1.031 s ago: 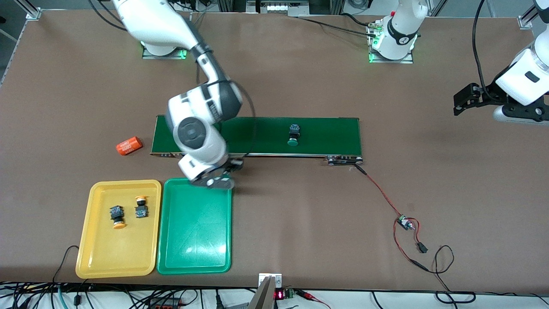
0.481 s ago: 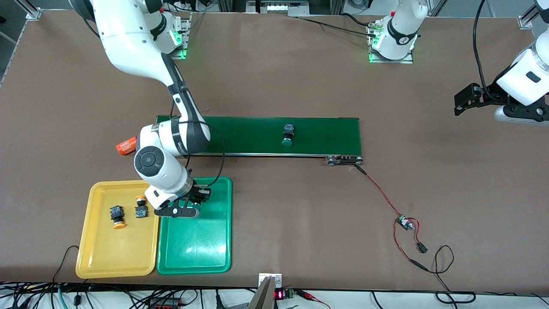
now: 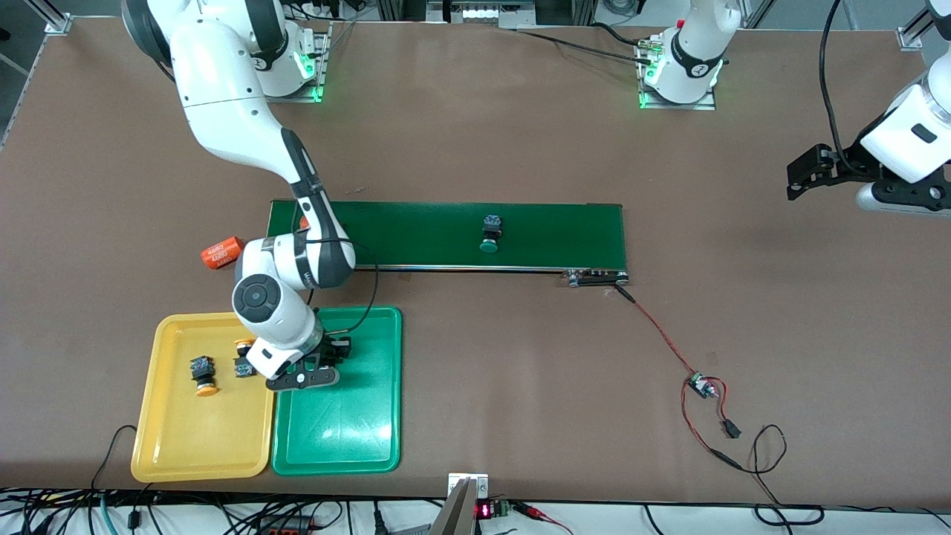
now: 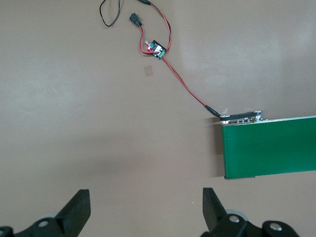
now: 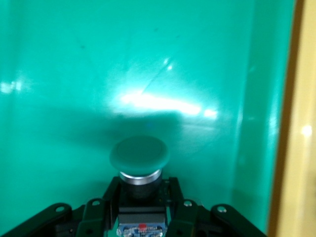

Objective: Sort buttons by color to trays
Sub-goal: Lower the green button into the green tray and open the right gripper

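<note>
we see right gripper (image 3: 316, 369) low over green tray (image 3: 349, 438), clamped on green button (image 5: 139, 156). second green button (image 3: 489, 235) on belt (image 3: 565, 234). left gripper (image 4: 145, 212) spread wide, empty, waiting over bare table (image 3: 743, 297).

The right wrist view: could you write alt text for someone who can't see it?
A gripper holds a green-capped button just above the shiny floor of a green tray. A strip of yellow tray shows along one edge.

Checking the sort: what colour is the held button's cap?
Green round cap, clearest in the right wrist view.
</note>
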Available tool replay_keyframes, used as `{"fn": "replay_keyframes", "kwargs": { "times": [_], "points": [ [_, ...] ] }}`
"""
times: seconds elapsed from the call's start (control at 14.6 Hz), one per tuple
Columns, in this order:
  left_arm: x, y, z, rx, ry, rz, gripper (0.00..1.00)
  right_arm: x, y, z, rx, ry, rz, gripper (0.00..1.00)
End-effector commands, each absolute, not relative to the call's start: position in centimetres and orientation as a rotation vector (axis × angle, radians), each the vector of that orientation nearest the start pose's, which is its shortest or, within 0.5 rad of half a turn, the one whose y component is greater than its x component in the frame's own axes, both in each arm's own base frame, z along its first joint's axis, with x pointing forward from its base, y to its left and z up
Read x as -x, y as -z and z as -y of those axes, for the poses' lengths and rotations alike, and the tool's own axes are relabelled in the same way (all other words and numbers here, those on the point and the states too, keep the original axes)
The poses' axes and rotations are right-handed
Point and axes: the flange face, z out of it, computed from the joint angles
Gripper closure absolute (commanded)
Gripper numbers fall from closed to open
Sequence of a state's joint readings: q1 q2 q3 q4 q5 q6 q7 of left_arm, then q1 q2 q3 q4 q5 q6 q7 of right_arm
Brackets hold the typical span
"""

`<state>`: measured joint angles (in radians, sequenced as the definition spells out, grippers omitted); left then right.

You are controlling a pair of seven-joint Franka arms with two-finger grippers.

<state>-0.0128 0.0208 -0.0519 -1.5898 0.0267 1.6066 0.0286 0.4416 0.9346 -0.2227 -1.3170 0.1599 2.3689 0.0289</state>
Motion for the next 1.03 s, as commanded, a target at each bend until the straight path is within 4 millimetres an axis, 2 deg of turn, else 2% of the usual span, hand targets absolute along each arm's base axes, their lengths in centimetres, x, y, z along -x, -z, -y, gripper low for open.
{"fn": "replay_keyframes", "kwargs": {
  "times": [0.0, 0.21, 0.34, 0.48, 0.76, 0.89, 0.96],
  "points": [
    [-56.5, -61.4, 3.2, 3.100, -0.006, -0.165, 0.00, -73.5, -19.7, -19.3, 3.160, 0.235, 0.377, 0.00],
    [-56.4, -61.4, 3.4, 3.100, -0.009, -0.167, 0.00, -72.4, -22.0, -22.5, 3.136, 0.184, 0.401, 0.00],
    [-56.5, -61.5, 3.4, 3.100, -0.004, -0.170, 0.00, -71.0, -25.3, -25.2, 3.134, 0.102, 0.305, 0.00],
    [-56.5, -61.5, 3.1, 3.100, -0.004, -0.175, 0.00, -68.3, -27.5, -30.0, 3.149, 0.010, 0.195, 0.00],
    [-56.5, -61.4, 2.9, 3.102, -0.007, -0.170, 0.00, -63.3, -29.3, -37.0, 3.180, -0.123, 0.072, 0.00],
    [-56.5, -61.4, 2.8, 3.102, -0.007, -0.168, 0.00, -59.7, -29.9, -40.9, 3.210, -0.210, 0.048, 0.00],
    [-56.5, -61.4, 2.8, 3.102, -0.007, -0.168, 0.00, -58.6, -30.6, -41.9, 3.216, -0.241, 0.056, 0.00]
  ]
}}
